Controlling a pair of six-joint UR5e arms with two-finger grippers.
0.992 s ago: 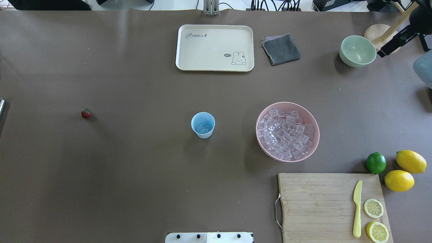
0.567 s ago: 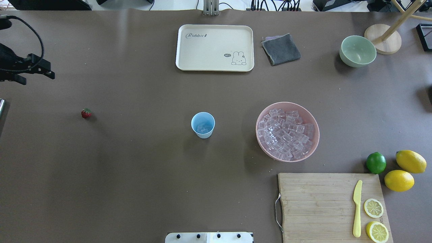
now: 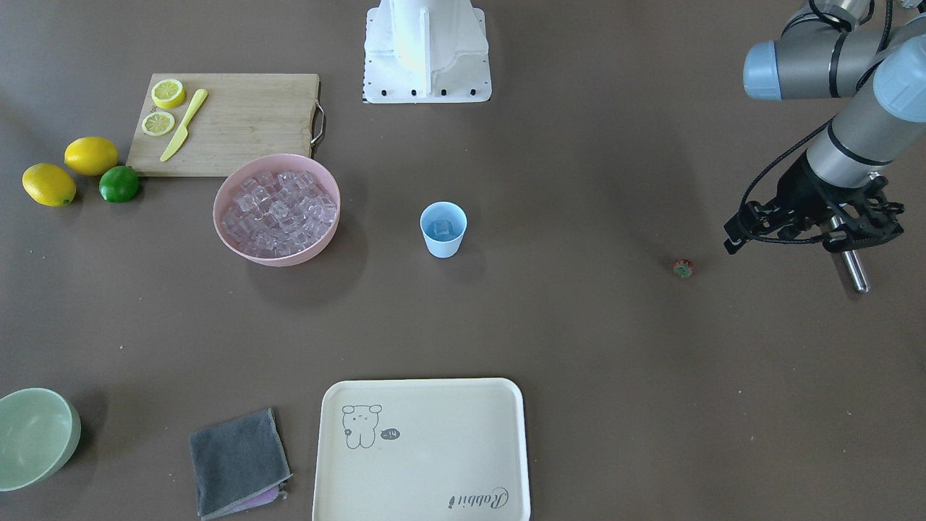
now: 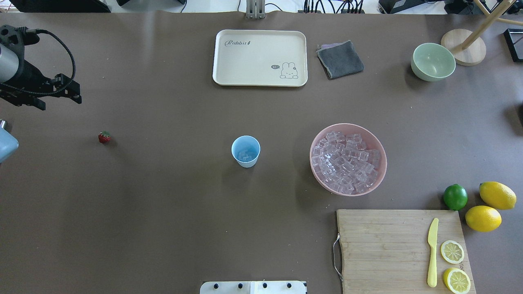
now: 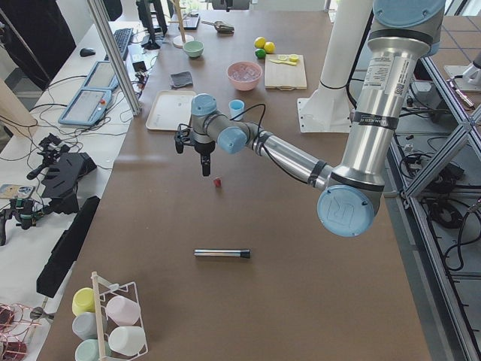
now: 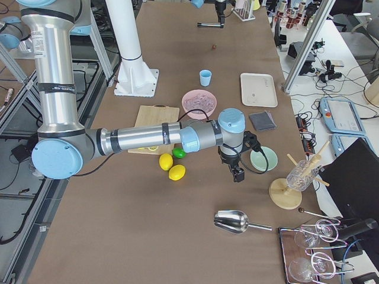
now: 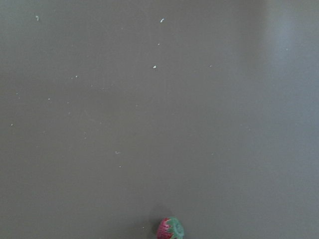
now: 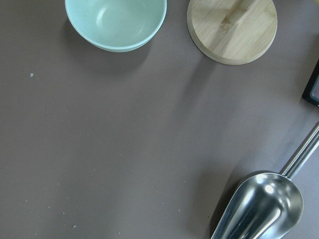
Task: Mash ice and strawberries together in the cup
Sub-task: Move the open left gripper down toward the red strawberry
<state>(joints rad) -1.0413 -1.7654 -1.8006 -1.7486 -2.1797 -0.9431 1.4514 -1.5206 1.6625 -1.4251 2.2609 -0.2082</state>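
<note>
Brown table (image 4: 163,224): cup (image 4: 245,151), centre, holding ice (image 4: 245,155); strawberry (image 4: 104,137) lying well apart toward robot's left. Left gripper (image 4: 45,94) above table near strawberry; right gripper (image 6: 238,174) beside green bowl (image 6: 263,158). Both are open.

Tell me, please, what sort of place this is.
Probably a robotics lab staged for drink-making: a left arm over the table, teach pendants alongside, a pink bowl of ice.
</note>
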